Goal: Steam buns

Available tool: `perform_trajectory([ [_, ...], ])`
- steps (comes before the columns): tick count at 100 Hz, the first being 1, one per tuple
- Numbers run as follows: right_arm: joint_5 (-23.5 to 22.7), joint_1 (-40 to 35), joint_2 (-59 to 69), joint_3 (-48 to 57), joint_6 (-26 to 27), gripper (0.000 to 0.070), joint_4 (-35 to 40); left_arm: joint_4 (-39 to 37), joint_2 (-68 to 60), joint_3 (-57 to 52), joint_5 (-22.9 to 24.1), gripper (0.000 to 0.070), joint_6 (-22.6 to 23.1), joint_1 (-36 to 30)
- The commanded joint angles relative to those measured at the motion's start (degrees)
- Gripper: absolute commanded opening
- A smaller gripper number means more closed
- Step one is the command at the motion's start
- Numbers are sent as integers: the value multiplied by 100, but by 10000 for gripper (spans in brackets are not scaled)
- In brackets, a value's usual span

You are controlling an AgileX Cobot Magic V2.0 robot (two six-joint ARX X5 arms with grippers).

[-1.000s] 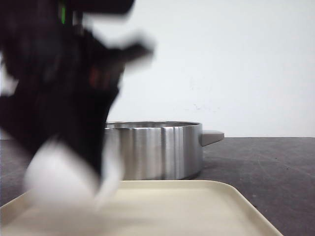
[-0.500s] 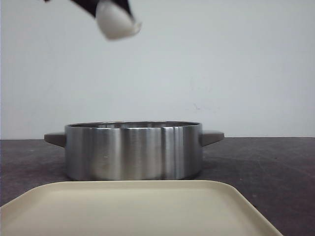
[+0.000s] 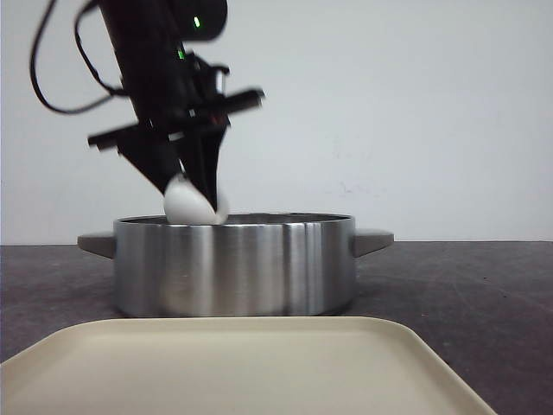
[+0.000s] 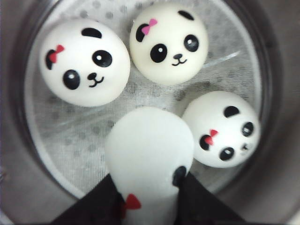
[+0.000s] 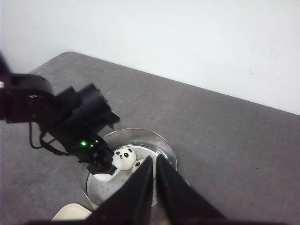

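My left gripper (image 3: 194, 194) is shut on a white panda bun (image 3: 190, 204) and holds it at the rim of the steel pot (image 3: 233, 268), over its left part. In the left wrist view the held bun (image 4: 149, 150) is squeezed between the black fingers (image 4: 98, 206), just above the white dotted liner (image 4: 70, 136). Three more buns lie in the pot: one (image 4: 84, 62), a second (image 4: 168, 43) and a third (image 4: 221, 129). My right gripper (image 5: 154, 160) hangs high above the pot (image 5: 140, 132), shut and holding nothing.
A cream tray (image 3: 242, 363) lies on the dark table in front of the pot, and its corner (image 5: 72, 213) shows in the right wrist view. The pot has side handles (image 3: 371, 240). A white wall stands behind.
My left arm rose from the tray with the bun, passed high over the table, and has now come down over the pot.
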State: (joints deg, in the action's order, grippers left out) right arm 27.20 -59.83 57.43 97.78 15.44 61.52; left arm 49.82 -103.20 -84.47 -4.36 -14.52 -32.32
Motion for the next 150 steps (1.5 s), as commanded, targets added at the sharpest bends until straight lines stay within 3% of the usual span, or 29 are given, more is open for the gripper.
perform_trajectory([
  [1, 31, -68, 66, 79, 94, 2, -31, -28, -186, -87, 9, 32, 52, -26],
  [10, 31, -68, 94, 81, 111, 2, -28, 46, -337, -87, 9, 45, 33, -26],
  [14, 31, -68, 96, 81, 111, 2, -20, 94, -391, -87, 9, 91, 31, -26],
  [20, 31, -68, 101, 81, 140, 2, -15, 164, -448, -87, 9, 232, 28, -26],
  [30, 31, -68, 129, 81, 177, 2, -13, 168, -450, -92, 9, 540, 31, -28],
  [36, 31, -68, 131, 81, 175, 2, -11, 195, -433, -133, 9, 648, 31, -28],
  [41, 31, -68, 136, 81, 177, 2, -15, 269, -431, -203, 11, 680, 33, -26],
  [61, 33, -68, 219, 79, 175, 2, -13, 678, -345, -835, 39, 680, 35, -17],
  [73, 437, -68, 306, 77, 170, 2, 2, 367, 289, -944, 136, 648, -4, -22],
  [86, 780, -74, 365, -55, 168, 4, -114, -74, 1419, -944, 470, 344, -4, -105],
  [99, 844, -79, 302, -590, 125, 7, -765, -278, 2616, -942, 761, 155, 0, -146],
  [110, 820, -79, 216, -1316, -208, 7, -1735, -219, 3552, -841, 1025, 15, 7, -146],
  [122, 638, -81, 188, -2267, -656, 8, -3215, -57, 4538, -564, 1388, 9, 42, -146],
  [138, 28, -79, 214, -3320, -1390, 8, -5506, -116, 5796, 293, 1646, 9, 131, -146],
  [150, -280, -68, 291, -3526, -1578, 7, -6231, -116, 6443, 916, 1711, 9, 619, -144],
])
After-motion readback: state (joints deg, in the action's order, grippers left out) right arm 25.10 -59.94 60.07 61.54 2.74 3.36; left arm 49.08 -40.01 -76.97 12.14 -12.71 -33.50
